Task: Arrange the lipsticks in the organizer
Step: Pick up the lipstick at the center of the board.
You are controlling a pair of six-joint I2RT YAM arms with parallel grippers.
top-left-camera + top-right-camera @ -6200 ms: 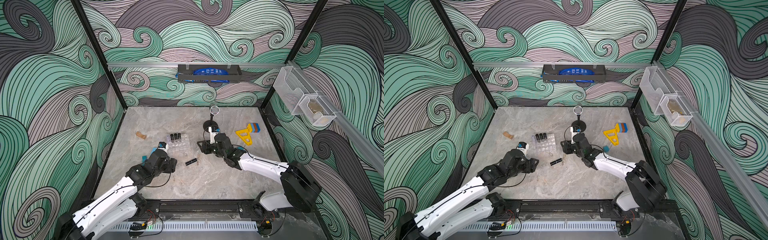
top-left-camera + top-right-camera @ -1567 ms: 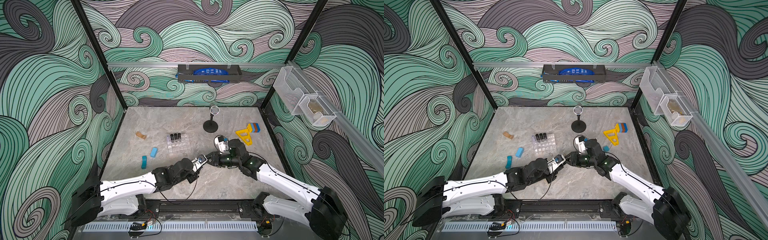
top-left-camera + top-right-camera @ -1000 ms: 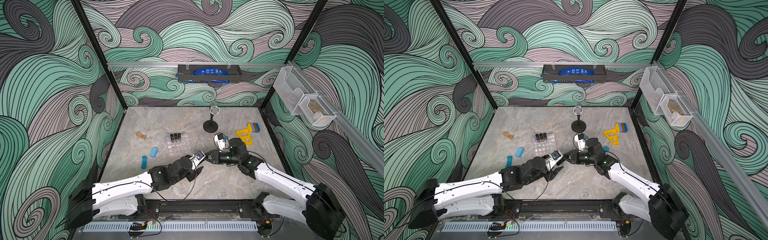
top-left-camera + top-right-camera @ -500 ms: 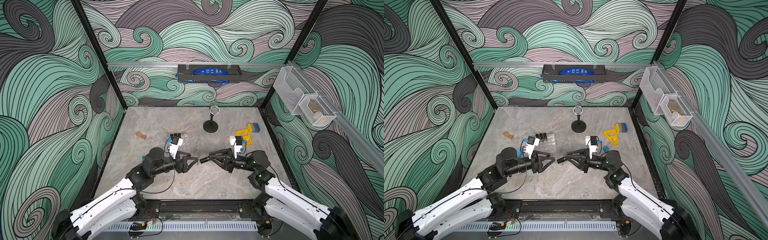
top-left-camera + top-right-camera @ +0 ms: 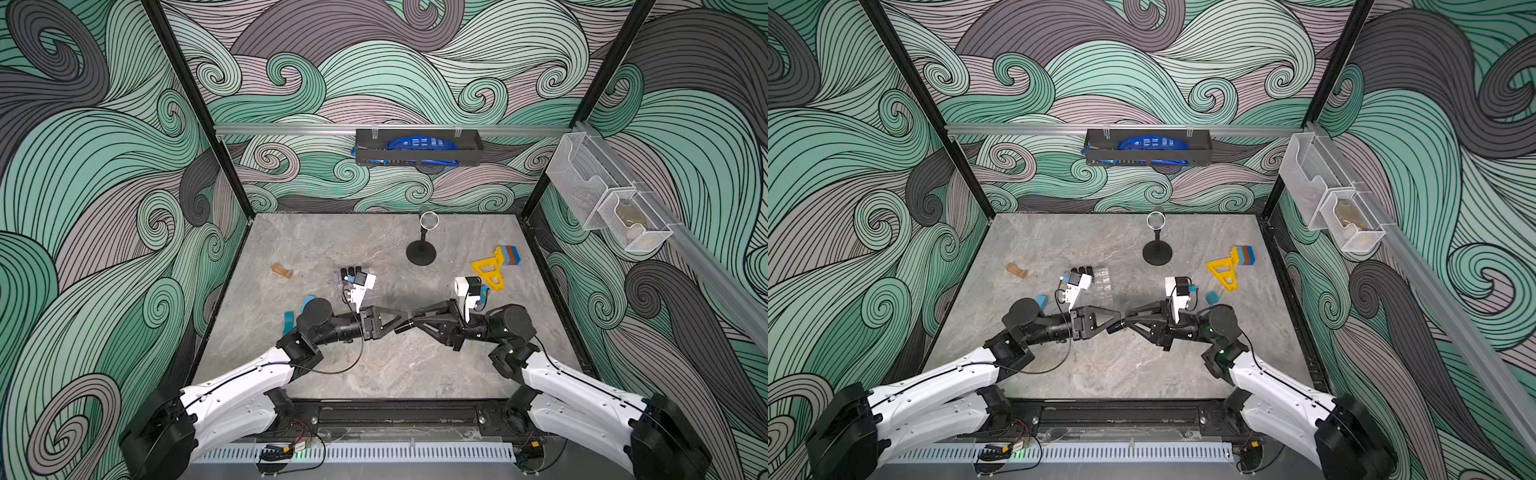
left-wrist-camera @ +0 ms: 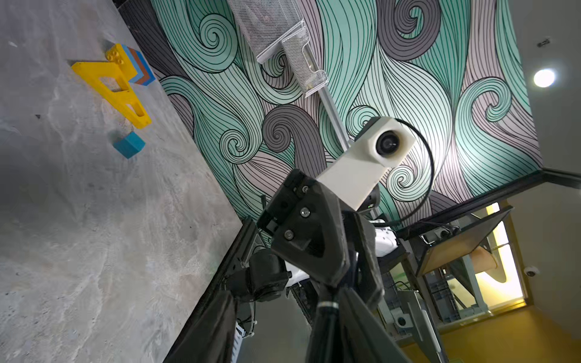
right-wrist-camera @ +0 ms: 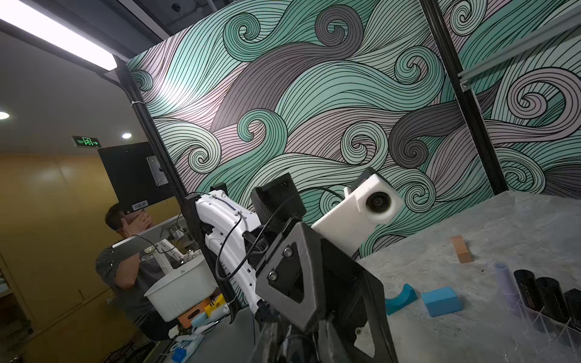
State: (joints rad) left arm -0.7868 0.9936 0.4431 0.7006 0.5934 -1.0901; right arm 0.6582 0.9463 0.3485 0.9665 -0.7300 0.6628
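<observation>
While the two arms point tip to tip above the middle of the grey table (image 5: 374, 374), the right gripper (image 5: 415, 322) is pressed together on one end of a black lipstick (image 5: 1114, 328), held off the surface. The left gripper (image 5: 1120, 321) stands around the other end with its jaws apart. In the left wrist view one of its fingers (image 6: 213, 327) sits clear of the tube, while the other lies so close that contact cannot be told. Only a short stub of the tube shows in both top views, the rest masked by the dark fingers. Three lipsticks (image 5: 1081, 271) stand upright along the far edge of the clear organizer (image 5: 1103, 277), just behind the left arm. In a top view the left wrist camera (image 5: 362, 284) covers much of the tray, whose cells are faint against the stone. From the right wrist the three tubes appear side by side, the last cut off by the frame edge. A pale lavender tube (image 7: 504, 279) is beside them, and whether it stands in a cell cannot be made out.
</observation>
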